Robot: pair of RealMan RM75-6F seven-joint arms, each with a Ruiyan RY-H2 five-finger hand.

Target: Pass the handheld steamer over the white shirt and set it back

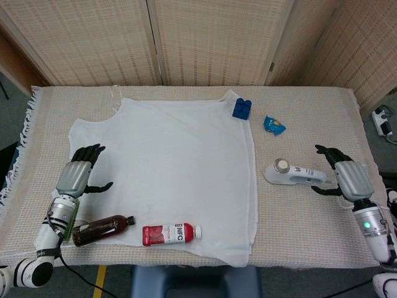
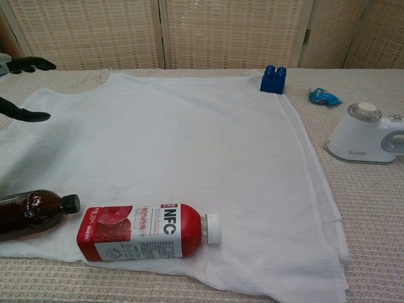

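Note:
The white handheld steamer (image 1: 291,174) (image 2: 366,135) stands on the woven cloth just right of the white shirt (image 1: 167,167) (image 2: 177,151), which lies spread flat across the middle of the table. My right hand (image 1: 348,178) hovers open a short way right of the steamer's handle, apart from it. It is out of the chest view. My left hand (image 1: 77,177) is open at the shirt's left edge, holding nothing. Only its dark fingertips (image 2: 28,63) show at the chest view's left border.
On the shirt's front edge lie a red NFC juice bottle (image 1: 171,234) (image 2: 148,231) and a dark brown bottle (image 1: 102,228) (image 2: 35,213). A green can (image 1: 67,218) lies beneath my left arm. A blue block (image 1: 242,108) (image 2: 273,79) and a blue wrapper (image 1: 273,125) (image 2: 324,96) sit at the back right.

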